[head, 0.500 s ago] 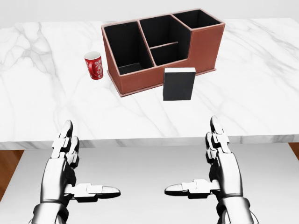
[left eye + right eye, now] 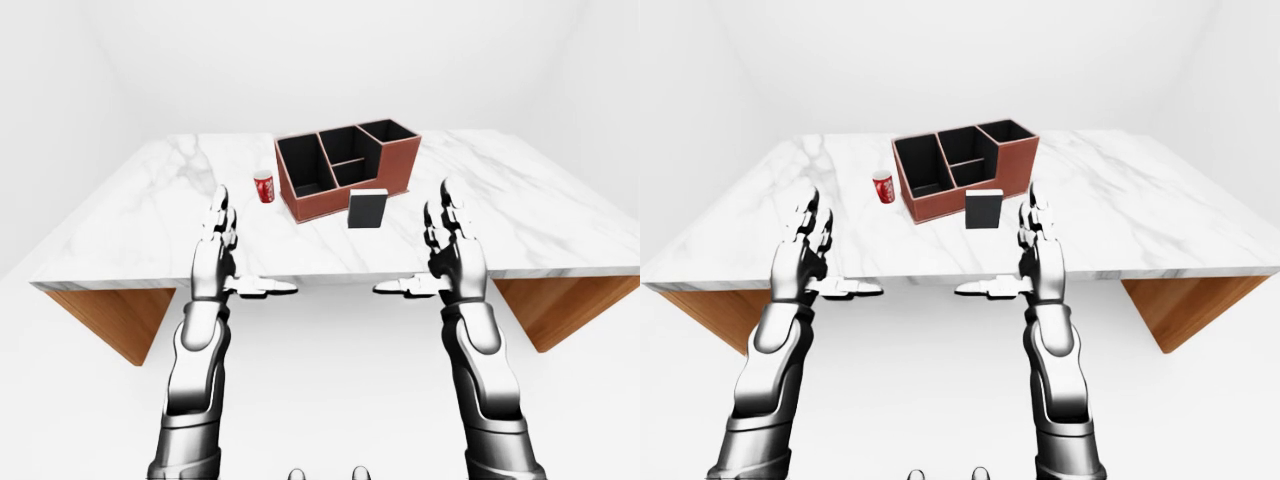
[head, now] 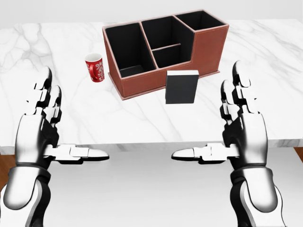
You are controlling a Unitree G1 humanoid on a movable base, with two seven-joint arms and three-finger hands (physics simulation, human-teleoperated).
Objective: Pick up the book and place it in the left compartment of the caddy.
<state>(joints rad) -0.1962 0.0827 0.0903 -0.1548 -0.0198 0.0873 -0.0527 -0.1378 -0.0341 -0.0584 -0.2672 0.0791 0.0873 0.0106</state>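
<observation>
A black book point(image 3: 181, 86) with a white top edge stands upright on the marble table point(image 3: 265, 99), just below the reddish-brown caddy point(image 3: 163, 49) in the head view. The caddy's left compartment point(image 3: 127, 49) is a tall black-lined bin with nothing in it. My left hand point(image 3: 49, 127) is raised at the table's near edge on the left, fingers spread, thumb pointing inward. My right hand point(image 3: 232, 127) mirrors it on the right, open, below and right of the book. Neither hand touches anything.
A red mug stands on the table left of the caddy. The table's near edge point(image 3: 151, 144) runs between my hands. Wooden table sides point(image 2: 545, 305) show in the eye views. White floor and walls surround the table.
Both hands have risen and moved up toward the table edge, spreading a little farther apart. The book, caddy and cup have not moved.
</observation>
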